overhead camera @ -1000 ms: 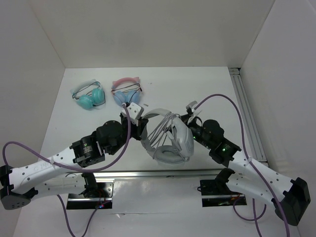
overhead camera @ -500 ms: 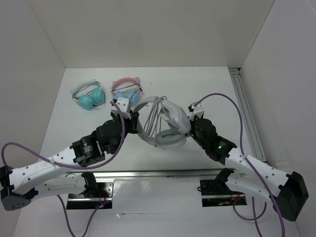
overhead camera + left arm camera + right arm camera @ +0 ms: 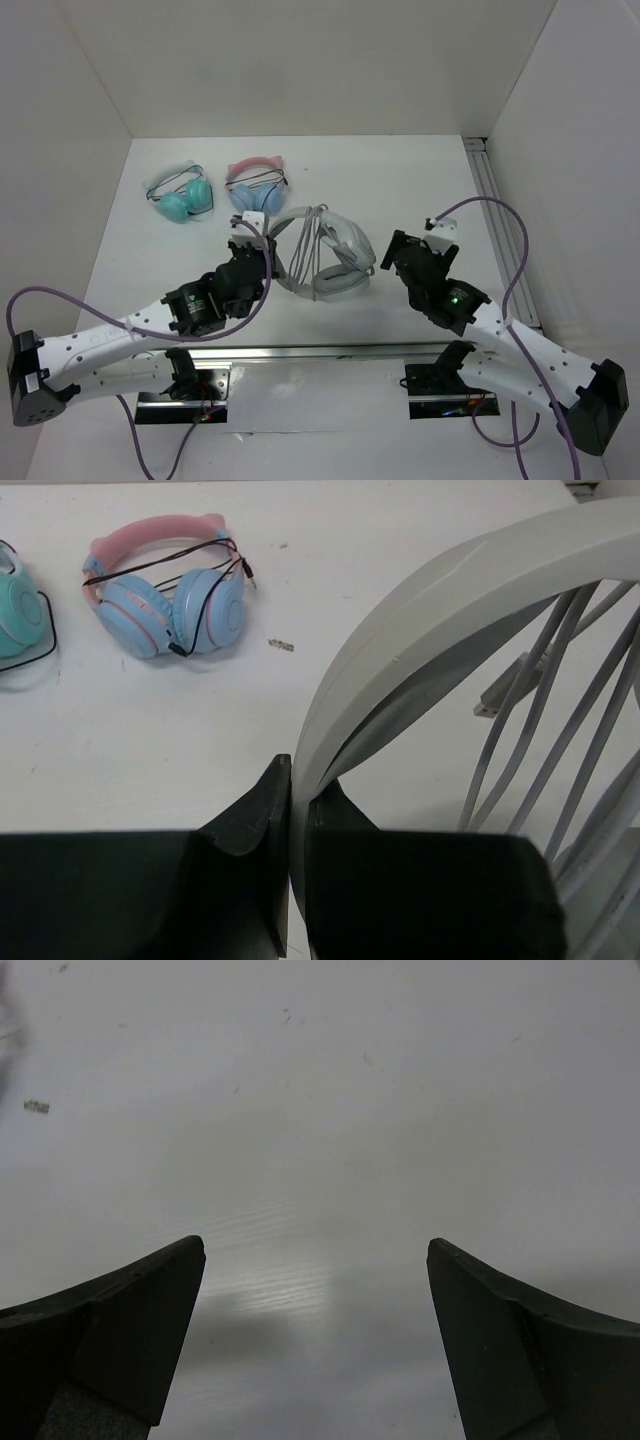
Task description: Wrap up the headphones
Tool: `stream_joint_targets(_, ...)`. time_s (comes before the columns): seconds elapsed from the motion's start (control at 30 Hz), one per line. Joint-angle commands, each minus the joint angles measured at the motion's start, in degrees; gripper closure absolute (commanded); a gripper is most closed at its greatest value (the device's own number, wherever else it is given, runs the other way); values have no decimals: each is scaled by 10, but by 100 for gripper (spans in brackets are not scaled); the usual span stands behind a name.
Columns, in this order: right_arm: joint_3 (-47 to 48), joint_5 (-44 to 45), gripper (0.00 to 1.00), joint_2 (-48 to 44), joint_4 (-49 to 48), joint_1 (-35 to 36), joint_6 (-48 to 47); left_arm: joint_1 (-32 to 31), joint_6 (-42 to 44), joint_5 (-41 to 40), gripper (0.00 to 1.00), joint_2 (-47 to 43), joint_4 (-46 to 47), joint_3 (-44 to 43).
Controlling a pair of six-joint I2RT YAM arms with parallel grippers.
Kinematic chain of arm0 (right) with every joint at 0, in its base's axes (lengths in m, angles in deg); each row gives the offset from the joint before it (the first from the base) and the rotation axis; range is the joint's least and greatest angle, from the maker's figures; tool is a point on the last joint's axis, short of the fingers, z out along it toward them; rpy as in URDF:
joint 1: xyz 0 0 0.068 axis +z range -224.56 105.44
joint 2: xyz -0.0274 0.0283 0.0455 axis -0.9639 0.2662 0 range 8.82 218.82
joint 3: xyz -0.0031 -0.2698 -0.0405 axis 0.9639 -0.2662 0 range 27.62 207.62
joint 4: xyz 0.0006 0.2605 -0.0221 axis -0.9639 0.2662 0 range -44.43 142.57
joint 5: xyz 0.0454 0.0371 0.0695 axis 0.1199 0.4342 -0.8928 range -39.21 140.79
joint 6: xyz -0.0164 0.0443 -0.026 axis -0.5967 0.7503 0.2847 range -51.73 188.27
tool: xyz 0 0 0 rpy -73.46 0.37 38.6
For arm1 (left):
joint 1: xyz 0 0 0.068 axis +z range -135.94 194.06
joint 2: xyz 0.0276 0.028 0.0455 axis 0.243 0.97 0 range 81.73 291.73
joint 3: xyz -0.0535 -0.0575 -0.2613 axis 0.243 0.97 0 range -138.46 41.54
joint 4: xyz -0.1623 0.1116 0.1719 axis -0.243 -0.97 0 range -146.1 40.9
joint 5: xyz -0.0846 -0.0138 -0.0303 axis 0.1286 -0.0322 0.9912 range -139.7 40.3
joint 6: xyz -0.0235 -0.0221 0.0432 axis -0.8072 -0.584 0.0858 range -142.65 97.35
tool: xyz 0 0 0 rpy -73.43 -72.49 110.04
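The light-grey headphones (image 3: 338, 262) are held up over the table's middle, with the thin grey cable (image 3: 318, 240) wound in several strands across the headband. My left gripper (image 3: 262, 246) is shut on the headband's left side. In the left wrist view, the headband (image 3: 450, 600) runs down between the two fingers of the left gripper (image 3: 298, 780), and the cable strands (image 3: 560, 700) show to its right. My right gripper (image 3: 400, 252) is open and empty just right of the ear cups, apart from them. The right wrist view shows only bare table between the wide-open fingers of the right gripper (image 3: 315, 1250).
A teal pair of headphones (image 3: 180, 198) and a pink-banded blue pair (image 3: 256, 185) lie at the back left; both also show in the left wrist view (image 3: 20, 620) (image 3: 170, 600). A metal rail (image 3: 500, 230) runs along the right wall.
My right gripper has drawn back to the right. The headphones have shifted back and left with my left gripper, which still holds the headband.
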Motion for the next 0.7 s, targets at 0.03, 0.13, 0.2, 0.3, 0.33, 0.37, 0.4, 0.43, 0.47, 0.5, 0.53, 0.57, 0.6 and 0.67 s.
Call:
stream_joint_targets(0.03,51,78,1,-38,70,3,68,8,-57,-29,100,24,117,-1)
stream_joint_targets(0.13,57,25,1,-63,70,3,56,29,-115,-35,100,70,66,-24)
stream_joint_targets(0.2,63,0,1,-74,76,3,56,35,-143,-22,100,93,50,-36)
stream_joint_targets(0.3,69,-28,1,-80,82,3,56,58,-155,9,100,130,72,-37)
stream_joint_targets(0.33,69,-28,1,-80,88,3,51,58,-155,15,100,139,78,-37)
stream_joint_targets(0.37,69,-28,1,-80,93,3,50,67,-162,22,100,158,84,-48)
stream_joint_targets(0.4,69,-34,1,-80,93,3,50,75,-163,29,100,168,84,-48)
stream_joint_targets(0.43,69,-34,1,-80,93,3,50,75,-163,29,100,179,84,-56)
stream_joint_targets(0.47,69,-34,1,-80,93,3,50,82,-168,36,100,201,90,-61)
stream_joint_targets(0.5,69,-41,1,-80,93,3,50,88,-168,42,100,212,90,-66)
stream_joint_targets(0.53,69,-49,1,-80,93,3,44,88,-175,42,100,222,99,-66)
stream_joint_targets(0.57,69,-49,1,-80,93,3,44,105,-180,51,100,233,99,-75)
stream_joint_targets(0.6,69,-59,1,-80,98,3,44,111,-191,65,100,256,99,-87)
stream_joint_targets(0.67,75,-72,1,-80,99,3,38,129,-192,80,100,283,104,-101)
